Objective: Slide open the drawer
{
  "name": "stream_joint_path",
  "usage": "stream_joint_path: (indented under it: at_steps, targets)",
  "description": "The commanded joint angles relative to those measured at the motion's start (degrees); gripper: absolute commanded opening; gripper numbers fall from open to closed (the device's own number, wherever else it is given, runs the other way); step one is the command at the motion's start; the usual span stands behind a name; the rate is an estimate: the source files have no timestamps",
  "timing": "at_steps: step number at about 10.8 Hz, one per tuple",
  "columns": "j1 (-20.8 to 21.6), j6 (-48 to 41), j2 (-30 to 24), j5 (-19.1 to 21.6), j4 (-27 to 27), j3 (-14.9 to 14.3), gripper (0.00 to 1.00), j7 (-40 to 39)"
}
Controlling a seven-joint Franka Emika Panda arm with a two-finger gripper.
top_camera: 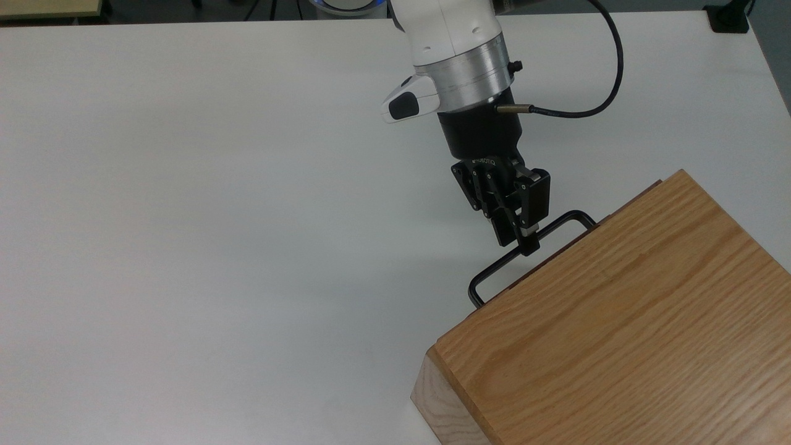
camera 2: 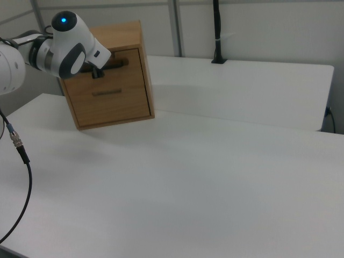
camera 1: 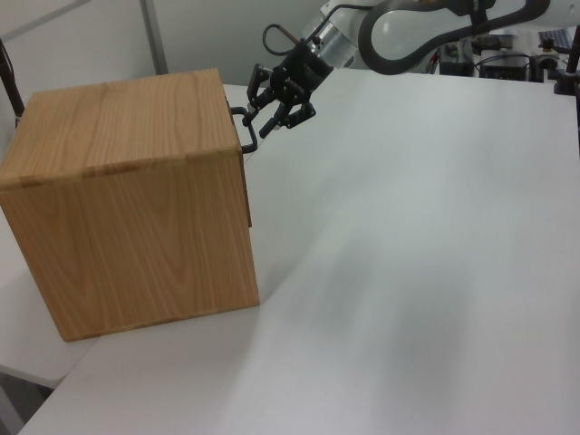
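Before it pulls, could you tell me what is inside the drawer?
Nothing can be seen inside: the drawer sits shut in its casing. Only its front and handle show, with the end effector at the handle.

Robotics lab: bare white worktable, partition panels behind (cluttered equipment desk beyond).
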Motion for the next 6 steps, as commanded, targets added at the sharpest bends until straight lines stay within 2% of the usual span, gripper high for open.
stream_joint_path:
  at_steps: [1, 2, 4, 6]
  targets:
    - [0.4, 0.9, 0.5, 0.2, 0.5, -0.2, 0.3, 0.2]
    - [0.2, 0.8, 0.5, -0.2, 0.4, -0.2, 0.26, 0.1]
    - [-0.3, 0.5, -0.7, -0.6, -0.7, -0.2, 0.26, 0.0]
    - [-1.3, 0.4, -3.9, -0.7, -4.5, -0.2, 0.26, -0.4]
